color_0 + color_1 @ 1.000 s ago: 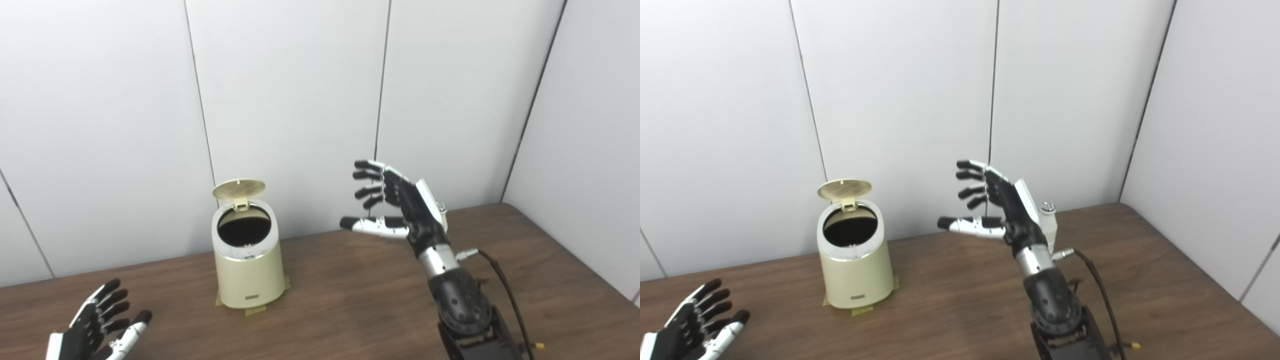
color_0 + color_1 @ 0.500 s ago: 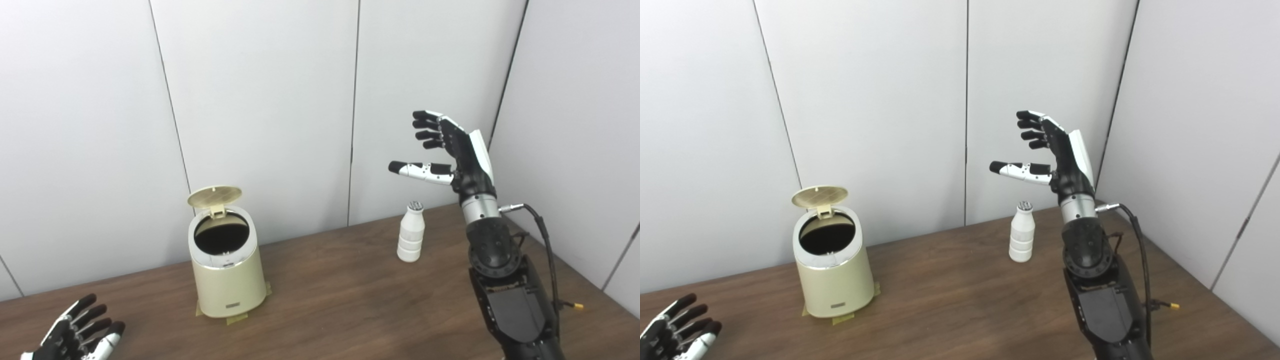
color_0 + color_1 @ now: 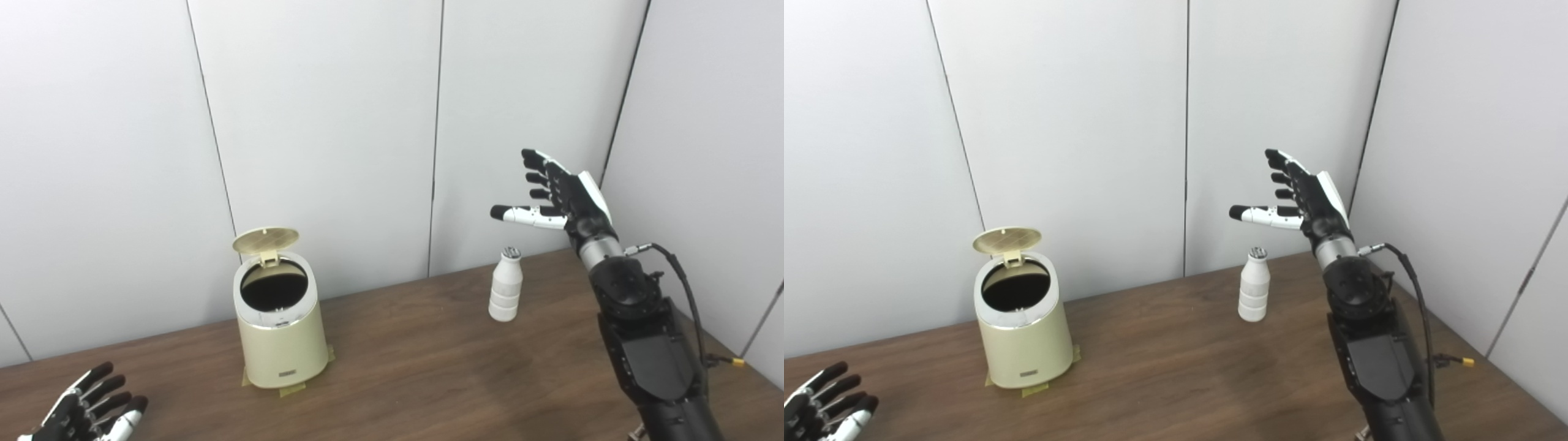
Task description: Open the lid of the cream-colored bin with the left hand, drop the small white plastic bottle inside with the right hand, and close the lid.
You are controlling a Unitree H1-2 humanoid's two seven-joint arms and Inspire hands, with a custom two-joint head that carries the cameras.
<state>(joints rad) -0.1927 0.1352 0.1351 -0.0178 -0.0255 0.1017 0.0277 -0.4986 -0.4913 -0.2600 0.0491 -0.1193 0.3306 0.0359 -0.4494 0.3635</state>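
Clearly the right robot hand (image 3: 566, 196) is wide above the bottle (image 3: 506, 284); a careless descent may topple it before grasp.

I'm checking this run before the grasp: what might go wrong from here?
The small white bottle stands upright and narrow; the open right hand above it may tip it when descending. The bin has a small opening, so a drop may miss. Its raised lid may fall shut.
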